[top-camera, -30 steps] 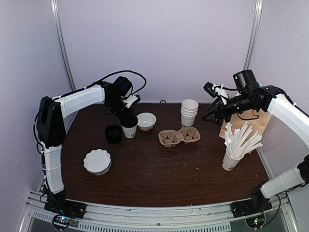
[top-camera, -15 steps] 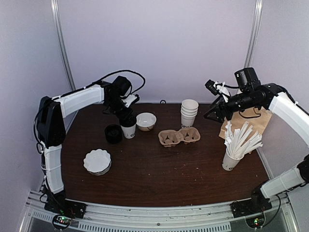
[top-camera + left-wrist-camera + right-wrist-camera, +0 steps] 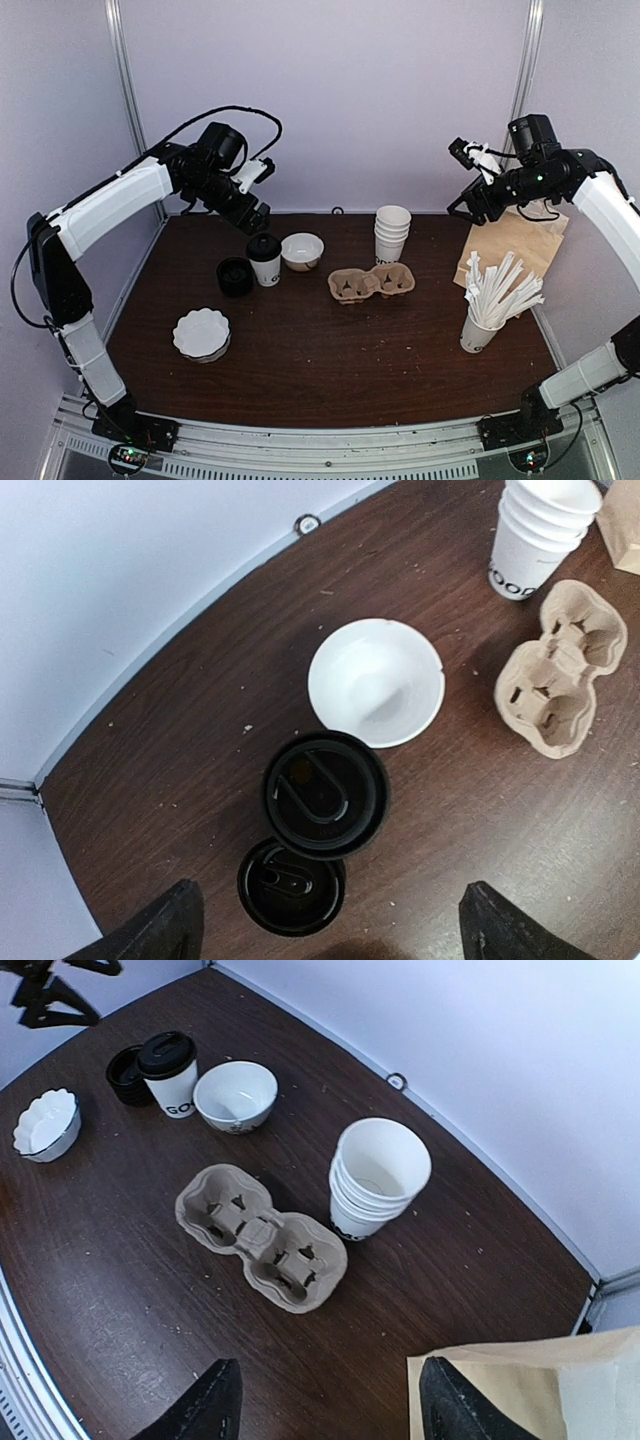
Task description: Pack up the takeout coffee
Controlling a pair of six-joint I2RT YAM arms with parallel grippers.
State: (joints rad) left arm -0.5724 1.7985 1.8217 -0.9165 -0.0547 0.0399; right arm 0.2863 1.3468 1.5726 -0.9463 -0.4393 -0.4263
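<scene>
**Asker:** Fingers first: how do yours stand?

**Robot:** Both pairs are apart and hold nothing. My left gripper (image 3: 328,912) hangs above the table, its fingers spread toward the bottom corners of the left wrist view. My right gripper (image 3: 325,1402) hovers high at the upper right of the overhead view, less wide.

**Asker:** And the takeout coffee?

**Robot:** The takeout coffee (image 3: 325,793) stands upright in the lower middle of my left wrist view, black lid on, almost straight beneath my left fingers. A spare black lid (image 3: 291,885) lies just beside it toward the bottom edge; I cannot tell whether they touch. A white bowl (image 3: 376,682) sits just beside it on the upper side. The cardboard carrier (image 3: 560,685) is well apart at the right edge, both wells empty. The paper bag (image 3: 540,1390) fills the lower right corner of my right wrist view.

**Asker:** What could go wrong?

**Robot:** I judge the grasp comes next, and the cup is crowded. Fingers descending this wide could clip the bowl or the spare lid and topple the coffee. Squeezing the paper wall too near the rim could pop the lid. The carrier looks light, so an off-centre lowering could shove it into the stacked cups (image 3: 380,1175) behind.
</scene>
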